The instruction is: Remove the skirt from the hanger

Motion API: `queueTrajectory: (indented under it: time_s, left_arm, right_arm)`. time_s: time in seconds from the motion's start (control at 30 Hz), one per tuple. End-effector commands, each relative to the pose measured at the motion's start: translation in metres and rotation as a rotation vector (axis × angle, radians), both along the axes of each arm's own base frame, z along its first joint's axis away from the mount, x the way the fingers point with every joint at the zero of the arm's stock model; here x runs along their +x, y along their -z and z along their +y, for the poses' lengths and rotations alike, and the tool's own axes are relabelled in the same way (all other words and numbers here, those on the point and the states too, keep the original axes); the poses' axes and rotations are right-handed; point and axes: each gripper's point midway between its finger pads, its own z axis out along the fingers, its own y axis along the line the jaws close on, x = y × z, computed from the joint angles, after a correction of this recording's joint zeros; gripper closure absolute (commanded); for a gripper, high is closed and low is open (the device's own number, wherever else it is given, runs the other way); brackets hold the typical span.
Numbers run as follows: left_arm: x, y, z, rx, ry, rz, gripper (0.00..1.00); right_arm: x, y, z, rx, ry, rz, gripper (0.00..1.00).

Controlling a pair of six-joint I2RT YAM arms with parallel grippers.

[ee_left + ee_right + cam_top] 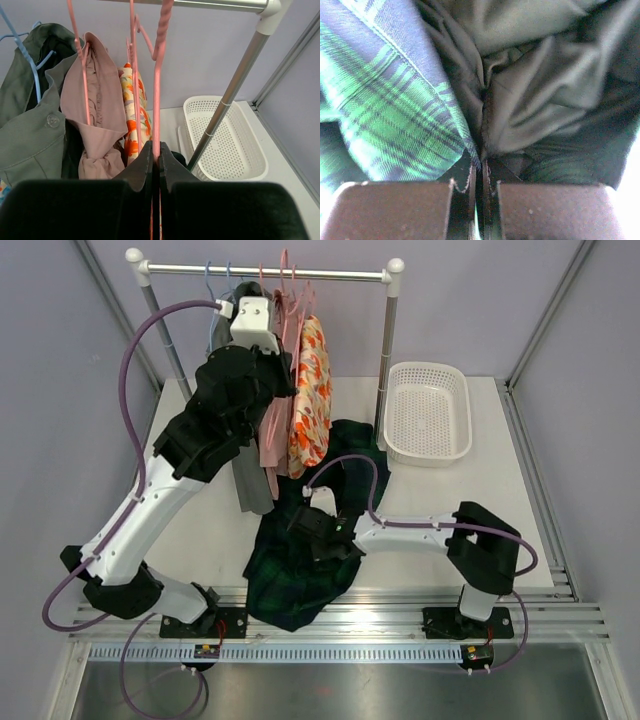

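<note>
The skirt [300, 575] is dark green plaid and lies crumpled on the table, from under the rack to the front edge. My right gripper [318, 530] is shut on a fold of it. In the right wrist view the pinched plaid cloth [385, 115] and its grey lining [535, 100] meet at that gripper [482, 162]. My left gripper [156, 150] is up at the rack, shut on the side wire of a pink hanger [157, 100]. From above, the left arm's wrist [250, 320] hides this grip. Whether the skirt still hangs from the hanger I cannot tell.
On the rack rod [270, 272] hang an orange floral garment [310, 390], a pink one [272, 440] and a grey-green one [250, 485]. A white perforated basket [428, 410] stands back right, beside the rack's right post [385, 360].
</note>
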Motion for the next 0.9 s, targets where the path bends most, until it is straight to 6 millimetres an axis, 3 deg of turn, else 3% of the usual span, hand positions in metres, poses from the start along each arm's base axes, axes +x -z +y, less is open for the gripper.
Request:
queueTrajectory:
  time_s: [0.0, 0.03, 0.07, 0.1, 0.13, 0.17, 0.27, 0.3, 0.43, 0.47, 0.57, 0.63, 0.67, 0.7, 0.73, 0.87]
  left_arm:
    - [-0.011, -0.009, 0.022, -0.004, -0.038, -0.036, 1.00]
    - [-0.018, -0.014, 0.030, -0.014, -0.043, -0.047, 1.00]
    - [-0.021, -0.013, 0.033, -0.014, -0.044, -0.045, 1.00]
    - [-0.025, -0.012, 0.037, -0.017, -0.046, -0.043, 1.00]
    - [-0.026, -0.005, 0.039, -0.016, -0.049, -0.027, 1.00]
    - [-0.035, -0.008, 0.046, -0.031, -0.044, -0.031, 1.00]
    - [-0.050, 0.006, 0.056, -0.057, -0.033, -0.007, 1.00]
    - [-0.054, 0.009, 0.059, -0.066, -0.033, -0.002, 1.00]
    - [-0.071, 0.037, 0.075, -0.106, -0.046, 0.036, 1.00]
    - [-0.073, 0.052, 0.076, -0.093, -0.050, 0.061, 1.00]
    - [-0.090, 0.063, 0.087, -0.130, -0.033, 0.082, 1.00]
    - [-0.100, 0.072, 0.092, -0.144, -0.023, 0.099, 1.00]
    - [-0.104, 0.078, 0.093, -0.134, -0.017, 0.118, 1.00]
    - [-0.107, 0.080, 0.093, -0.133, -0.008, 0.124, 1.00]
    - [-0.113, 0.077, 0.097, -0.145, 0.000, 0.121, 1.00]
    - [-0.129, 0.065, 0.098, -0.154, 0.054, 0.125, 1.00]
  right_arm:
    - [0.009, -0.077, 0.009, 0.170, 0.007, -0.127, 1.00]
    - [0.010, -0.094, 0.001, 0.184, 0.019, -0.162, 1.00]
    - [0.015, -0.106, -0.022, 0.138, 0.057, -0.213, 1.00]
    - [0.017, -0.149, -0.035, 0.206, 0.092, -0.276, 1.00]
    - [0.020, -0.172, -0.050, 0.210, 0.122, -0.323, 1.00]
    - [0.026, -0.221, -0.083, 0.231, 0.192, -0.424, 1.00]
    - [0.039, -0.302, -0.138, 0.230, 0.271, -0.640, 1.00]
    - [0.039, -0.349, -0.160, 0.252, 0.272, -0.732, 1.00]
    - [0.072, -0.445, -0.213, 0.188, 0.395, -0.971, 1.00]
    - [0.091, -0.464, -0.229, 0.181, 0.431, -0.998, 1.00]
    - [0.123, -0.485, -0.236, 0.160, 0.384, -1.015, 1.00]
    - [0.156, -0.504, -0.248, 0.125, 0.428, -1.034, 1.00]
    - [0.184, -0.489, -0.230, 0.108, 0.363, -0.979, 1.00]
    - [0.186, -0.517, -0.237, 0.160, 0.376, -1.028, 1.00]
    - [0.200, -0.521, -0.252, 0.148, 0.412, -1.036, 1.00]
    - [0.245, -0.554, -0.265, 0.230, 0.428, -1.133, 1.00]
